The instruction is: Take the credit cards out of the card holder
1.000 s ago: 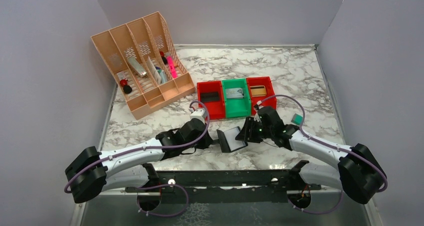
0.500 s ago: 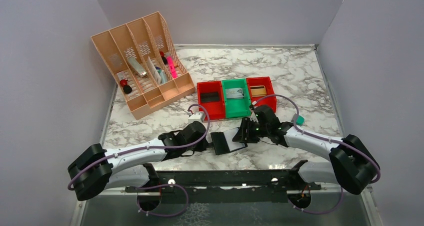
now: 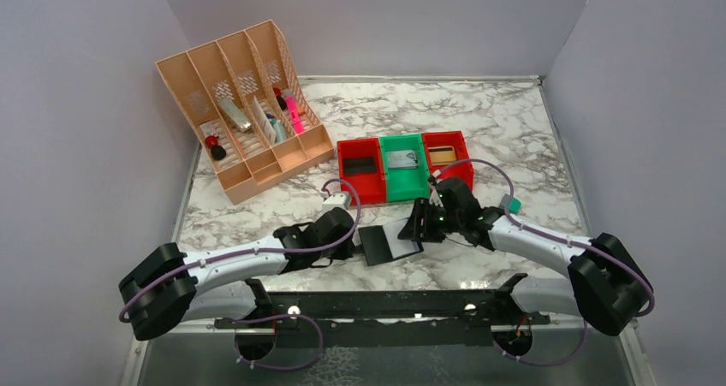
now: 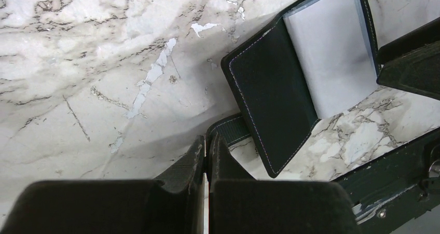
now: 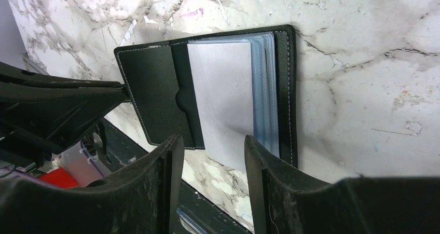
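The black card holder [image 3: 389,242] lies open on the marble between the two grippers. In the left wrist view the card holder [image 4: 270,99] shows a black flap and a pale grey inner panel [image 4: 332,52]. My left gripper [image 4: 207,143] is shut on the holder's small tab [image 4: 231,130]; it also shows in the top view [image 3: 355,239]. My right gripper [image 5: 212,143] is open, its fingers either side of the near edge of the stacked grey-blue sleeves [image 5: 223,99]. I cannot tell whether cards sit in the sleeves. Flat cards lie in the bins: one dark [image 3: 363,164], one grey [image 3: 401,158], one tan.
Red, green and red bins [image 3: 402,181] stand in a row just behind the grippers. A tan desk organiser [image 3: 244,112] with small items stands at the back left. A small teal block [image 3: 512,204] sits behind my right arm. The black base rail [image 3: 377,305] runs along the near edge.
My left gripper has shifted slightly left and toward the near edge. The holder now lies lower and flatter. My right arm now partly covers the teal block.
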Robot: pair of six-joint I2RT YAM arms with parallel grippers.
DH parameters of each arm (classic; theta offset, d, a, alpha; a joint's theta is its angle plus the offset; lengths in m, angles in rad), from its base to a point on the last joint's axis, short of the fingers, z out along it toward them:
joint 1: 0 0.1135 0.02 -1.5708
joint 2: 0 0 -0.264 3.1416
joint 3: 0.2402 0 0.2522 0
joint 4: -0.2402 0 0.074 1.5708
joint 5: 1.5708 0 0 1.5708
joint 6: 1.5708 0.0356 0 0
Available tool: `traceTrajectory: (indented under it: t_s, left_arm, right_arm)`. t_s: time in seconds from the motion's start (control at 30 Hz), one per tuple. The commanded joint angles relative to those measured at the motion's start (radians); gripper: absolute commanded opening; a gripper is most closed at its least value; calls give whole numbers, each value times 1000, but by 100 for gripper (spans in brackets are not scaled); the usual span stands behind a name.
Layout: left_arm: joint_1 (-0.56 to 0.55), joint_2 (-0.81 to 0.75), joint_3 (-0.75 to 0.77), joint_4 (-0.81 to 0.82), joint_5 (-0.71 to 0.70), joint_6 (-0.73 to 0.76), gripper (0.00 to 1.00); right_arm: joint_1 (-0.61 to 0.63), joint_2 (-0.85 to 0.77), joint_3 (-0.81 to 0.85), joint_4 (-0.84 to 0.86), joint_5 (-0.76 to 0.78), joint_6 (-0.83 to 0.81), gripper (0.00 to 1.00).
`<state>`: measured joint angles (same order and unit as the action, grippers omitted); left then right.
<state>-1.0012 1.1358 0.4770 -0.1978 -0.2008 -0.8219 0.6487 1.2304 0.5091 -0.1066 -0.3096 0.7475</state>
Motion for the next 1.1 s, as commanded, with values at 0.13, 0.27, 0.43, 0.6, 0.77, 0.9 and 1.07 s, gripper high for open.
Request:
traceTrajectory:
  t_s: [0.13,0.27,0.43,0.6,0.77,0.9,1.07]
  left_arm:
    - [4,19,36,-17,-32,13,0]
    - [4,24,40,-17,-28,15,0]
    - [4,24,46,-15,-24,19,0]
    - [4,22,48,-23,-24,23,0]
    - [4,17,54,-28,-25,35,0]
    - [4,16,51,-29,-23,34,0]
    - [4,40,78,-29,-8,52,0]
  right_arm:
    - [0,35,-6,28,-21,12,52]
    - [0,55,-4,50,-48,12,52]
    - [0,78,-11,85,-88,24,52]
    - [-1,65,2,36,-22,25,52]
    - [0,43,16,-7,33,10,52]
    - [1,15,-15,8,64,48,52]
    - [9,14,-101,130,-27,79,52]
